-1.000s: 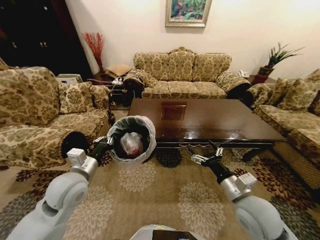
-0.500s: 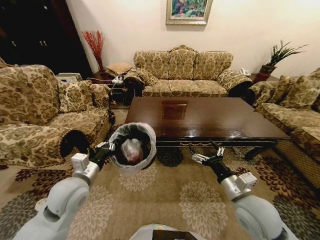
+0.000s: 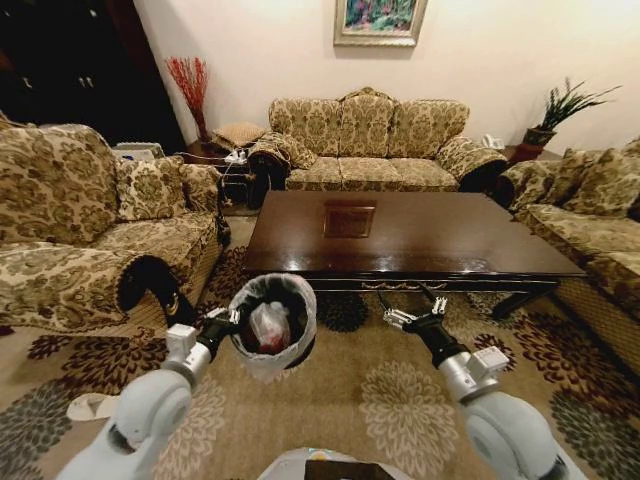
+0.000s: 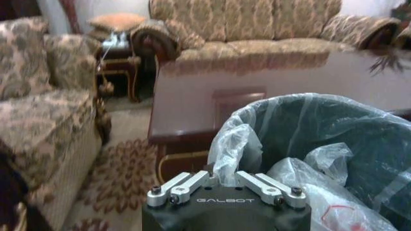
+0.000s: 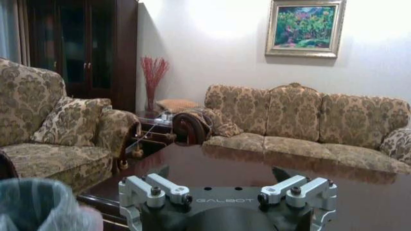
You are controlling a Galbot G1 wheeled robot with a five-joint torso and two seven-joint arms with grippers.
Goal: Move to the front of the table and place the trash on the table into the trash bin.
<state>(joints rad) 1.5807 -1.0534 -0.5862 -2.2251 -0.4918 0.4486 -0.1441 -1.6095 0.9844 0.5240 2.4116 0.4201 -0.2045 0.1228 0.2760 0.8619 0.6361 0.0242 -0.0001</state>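
Left gripper [image 3: 226,320]: at the near-left rim of the small round dark trash bin [image 3: 302,352], fingers pressed together on the rim with its translucent grey-white plastic liner [image 3: 284,287]; in the left wrist view the gripper [image 4: 224,182] has the liner [image 4: 235,144] bunched at its finger linkages.

Bin contents: a pink-white plastic bag bundle [image 3: 270,324] lies inside; the left wrist view shows the crumpled clear and white plastic with red marks [image 4: 327,204] against the dark inner wall. Other pieces of trash cannot be made out.

Bin position: in front of the near-left corner of the large rectangular table of dark glossy wood [image 3: 420,240], above the floral carpet [image 3: 330,400]; whether it touches the floor cannot be told.

Right gripper [image 3: 415,312]: held in the air before the near edge of the table, right of the bin, fingers spread apart, nothing between them. The right wrist view shows the gripper [image 5: 228,183] facing over the tabletop [image 5: 257,168] toward the far sofa [image 5: 301,120].

Table surface: glossy, with a square central inlay [image 3: 350,219].

Surroundings: patterned gold sofas on the far side [image 3: 370,140], left [image 3: 90,230] and right [image 3: 590,220]; a framed painting [image 3: 380,20] on the wall.
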